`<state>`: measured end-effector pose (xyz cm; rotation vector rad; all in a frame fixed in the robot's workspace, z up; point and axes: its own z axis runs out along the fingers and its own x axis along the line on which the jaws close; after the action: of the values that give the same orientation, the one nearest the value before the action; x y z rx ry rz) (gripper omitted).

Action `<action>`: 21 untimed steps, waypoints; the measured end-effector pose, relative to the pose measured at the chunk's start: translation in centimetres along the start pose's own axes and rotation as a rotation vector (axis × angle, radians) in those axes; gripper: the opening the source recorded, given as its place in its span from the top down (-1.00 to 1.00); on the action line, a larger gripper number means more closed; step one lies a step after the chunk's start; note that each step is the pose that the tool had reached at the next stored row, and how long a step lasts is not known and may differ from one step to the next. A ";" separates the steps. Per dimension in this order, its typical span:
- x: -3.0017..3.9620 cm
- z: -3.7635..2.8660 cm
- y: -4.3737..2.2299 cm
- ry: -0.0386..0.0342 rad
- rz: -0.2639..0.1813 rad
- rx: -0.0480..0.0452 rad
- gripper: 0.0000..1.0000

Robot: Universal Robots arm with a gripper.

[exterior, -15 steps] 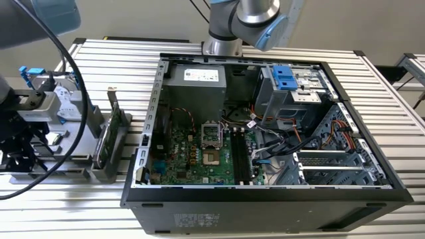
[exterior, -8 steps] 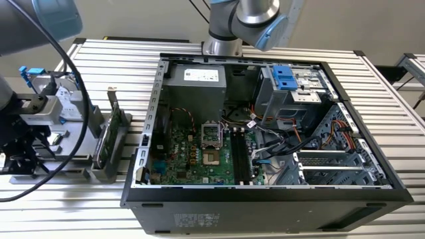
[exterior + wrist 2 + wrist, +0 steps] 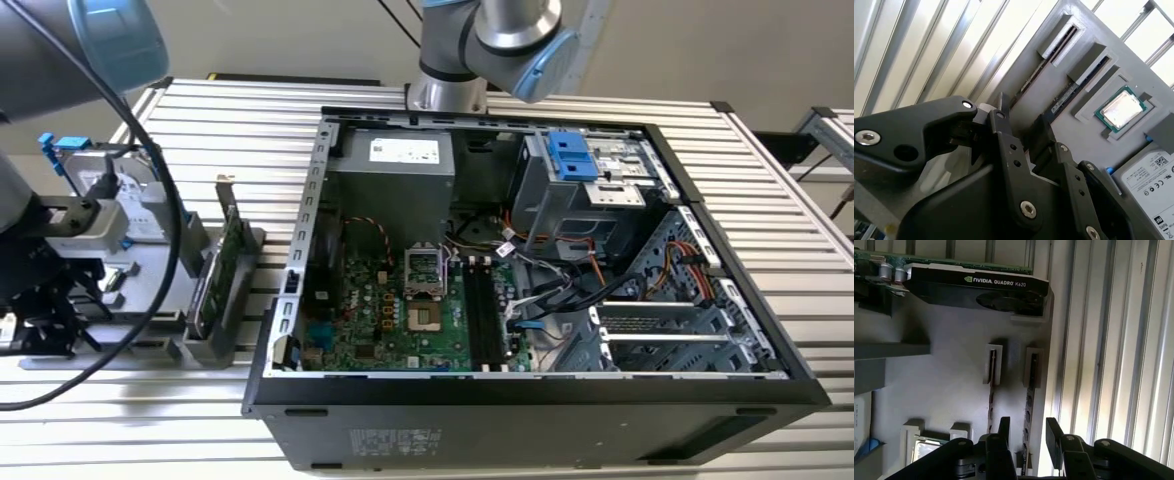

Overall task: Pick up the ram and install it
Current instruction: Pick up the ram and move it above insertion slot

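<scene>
Clearly the ram (image 3: 1030, 390) has not left its rest. It stands on edge in a slot of the grey holder (image 3: 954, 380), the outer of two sticks there, with a second stick (image 3: 991, 390) parallel and just beside it. In the first wrist view the gripper (image 3: 1028, 425) is down over the ram with its fingers (image 3: 1054, 432) set wide, one on each side of the board. As far as I can see, they are not pressing on it. I judge the pick to be at the approach stage, with no grasp made yet.

A green card (image 3: 974, 285) stands in the same holder, beyond the far ends of the sticks. In the exterior view the holder sits at nine o'clock from the open computer case (image 3: 534, 410), both on the slatted table (image 3: 801, 250). Inside the case, the black slots (image 3: 483, 315) lie at about three o'clock from the middle of the motherboard (image 3: 380, 325), and they look empty. By my reckoning, the grasp, the lift, the carry across and the seating are all left to do.
</scene>
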<state>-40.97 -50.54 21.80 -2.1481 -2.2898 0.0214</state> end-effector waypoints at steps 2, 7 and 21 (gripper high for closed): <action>0.00 0.20 -0.01 -0.0009 0.001 -0.0001 -1.00; 0.01 0.63 -0.02 -0.0032 0.003 0.0001 -1.00; 0.02 1.90 -0.02 -0.0089 0.006 0.0004 -1.00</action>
<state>-41.01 -50.54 19.89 -2.1593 -2.2877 0.0315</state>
